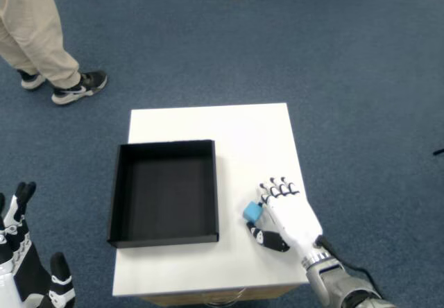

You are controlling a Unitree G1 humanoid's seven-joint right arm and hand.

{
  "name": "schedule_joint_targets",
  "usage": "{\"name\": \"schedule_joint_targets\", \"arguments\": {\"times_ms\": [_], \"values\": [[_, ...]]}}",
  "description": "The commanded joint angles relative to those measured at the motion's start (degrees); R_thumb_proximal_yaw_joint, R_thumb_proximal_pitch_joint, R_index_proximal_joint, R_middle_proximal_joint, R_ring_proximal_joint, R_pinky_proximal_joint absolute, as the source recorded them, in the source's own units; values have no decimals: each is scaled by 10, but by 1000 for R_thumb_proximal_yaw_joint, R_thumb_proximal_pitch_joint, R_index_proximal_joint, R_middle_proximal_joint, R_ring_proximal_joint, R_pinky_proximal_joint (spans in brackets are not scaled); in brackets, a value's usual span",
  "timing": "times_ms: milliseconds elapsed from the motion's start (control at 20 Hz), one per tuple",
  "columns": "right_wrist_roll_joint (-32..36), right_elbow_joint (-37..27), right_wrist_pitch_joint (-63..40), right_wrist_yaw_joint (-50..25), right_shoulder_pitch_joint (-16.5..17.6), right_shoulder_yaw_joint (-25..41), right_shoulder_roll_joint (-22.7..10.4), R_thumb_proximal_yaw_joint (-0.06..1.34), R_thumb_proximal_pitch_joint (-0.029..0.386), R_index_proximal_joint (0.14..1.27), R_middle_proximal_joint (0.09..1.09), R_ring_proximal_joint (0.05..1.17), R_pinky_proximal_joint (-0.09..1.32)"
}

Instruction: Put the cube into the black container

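1. Here, the robot's white right hand [288,214] lies low over the right part of the small white square table [243,131], palm down, with its wrist and grey forearm reaching off the near right corner.
2. The small light-blue cube [252,211] sits at the left side of that hand, between the fingers [279,188] above it and the dark-tipped thumb [267,238] below it, but the hand is still fairly open, not closed around the cube.
3. Whether the cube rests on the tabletop or is raised off it cannot be told from this view.
4. The cube is outside the shallow square black container [165,191], just beside its right wall and near its lower right corner.
5. The container sits on the left half of the table, its inside dark and bare, with a wide strip of bare table between its near edge and the table's front edge.
6. The robot's left hand [28,270], black and white, shows at the lower left corner of the picture, off the table and well apart from the container, fingers pointing upward.
7. The table stands on a blue carpeted floor [347,65].
8. At the upper left, a person's legs in beige trousers [31,27] and dark sneakers with white soles [76,86] stand on the carpet, well apart from the table.
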Motion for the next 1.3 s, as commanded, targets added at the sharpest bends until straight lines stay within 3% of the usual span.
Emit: {"name": "schedule_joint_targets", "arguments": {"times_ms": [50, 700, 1300], "values": [[5, -16, -26, -34, -14, -10, -6, 1237, 175, 1116, 289, 175, -3], [-1, -26, -37, -71, -15, -12, -5, 1222, 182, 1080, 310, 203, 46], [-27, -73, -147, -272, -19, 13, -11, 1196, 181, 1073, 302, 202, 54]]}}
